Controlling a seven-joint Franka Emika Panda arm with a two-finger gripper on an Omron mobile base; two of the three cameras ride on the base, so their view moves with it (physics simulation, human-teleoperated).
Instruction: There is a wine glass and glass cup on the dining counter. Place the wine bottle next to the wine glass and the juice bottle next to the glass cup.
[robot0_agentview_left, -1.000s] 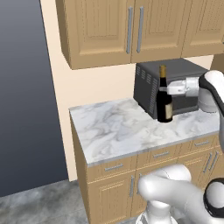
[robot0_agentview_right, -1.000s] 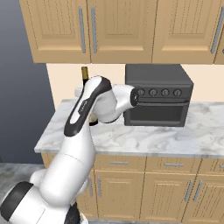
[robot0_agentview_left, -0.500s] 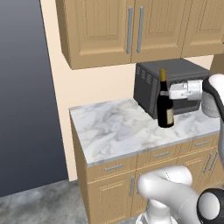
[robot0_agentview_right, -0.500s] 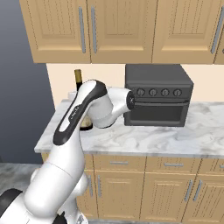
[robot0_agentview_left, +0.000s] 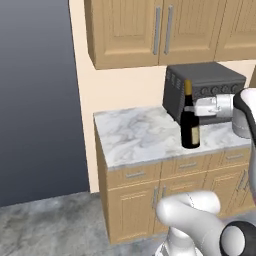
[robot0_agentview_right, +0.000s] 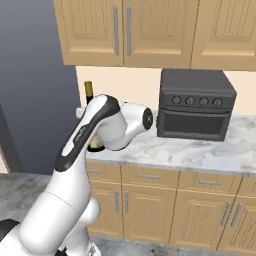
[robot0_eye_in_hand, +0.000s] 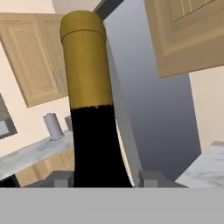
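Wooden wall cabinets (robot0_agentview_left: 160, 30) hang above a marble counter (robot0_agentview_left: 140, 135) fitted with tan drawers and cabinet doors below. A dark toaster oven (robot0_agentview_right: 196, 104) sits on that counter against the wall, its row of knobs facing outward. The white arm (robot0_agentview_right: 95, 135) reaches across from the base toward the counter's open end. The wine bottle (robot0_agentview_left: 189, 117), dark glass with a yellowish top and a pale label, is held upright off the counter, in front of and well to the left of the oven; in the left base view its base appears at the marble surface, though it does not rest there. In the right base view its neck and top rise behind the arm's elbow, with the body largely hidden. The gripper (robot0_agentview_left: 189, 109) approaches level from the oven side and is clamped on the bottle's neck, just above the shoulder. In the hand view the bottle fills the centre, and the two fingertips (robot0_eye_in_hand: 61, 178) sit tight against either side of the dark glass below the yellowish foil.
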